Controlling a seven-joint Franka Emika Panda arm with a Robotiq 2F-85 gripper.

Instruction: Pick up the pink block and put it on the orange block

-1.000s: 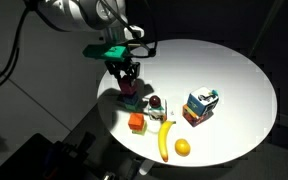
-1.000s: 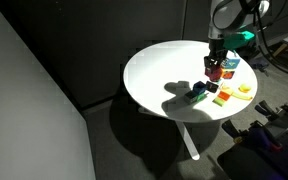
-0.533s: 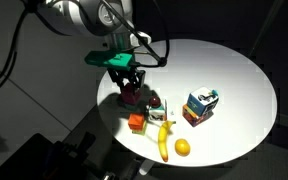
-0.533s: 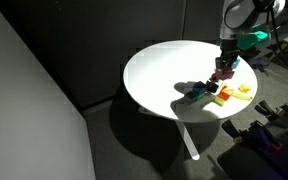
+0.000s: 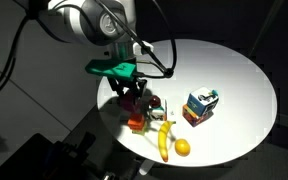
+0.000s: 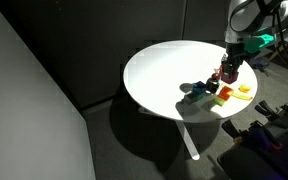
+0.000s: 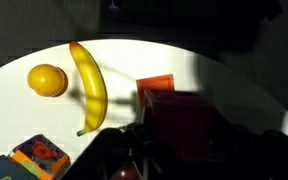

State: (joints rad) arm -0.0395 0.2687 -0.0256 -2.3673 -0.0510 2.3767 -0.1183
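My gripper (image 5: 134, 98) is shut on the pink block (image 7: 184, 125), which fills the wrist view in shadow between the fingers. It hangs just above the orange block (image 5: 136, 124), whose top edge shows beyond the pink block in the wrist view (image 7: 154, 84). In an exterior view the gripper (image 6: 227, 76) is over the orange block (image 6: 222, 98). I cannot tell whether the two blocks touch.
On the round white table (image 5: 234, 70) lie a banana (image 5: 165, 140), a round orange fruit (image 5: 182, 148), a multicoloured box (image 5: 200, 105) and a dark red object (image 5: 155, 103). A teal cube (image 6: 200, 95) sits beside the orange block. The table edge is close.
My gripper has carried the pink block across the table towards the near edge, from beside the orange block to over it.
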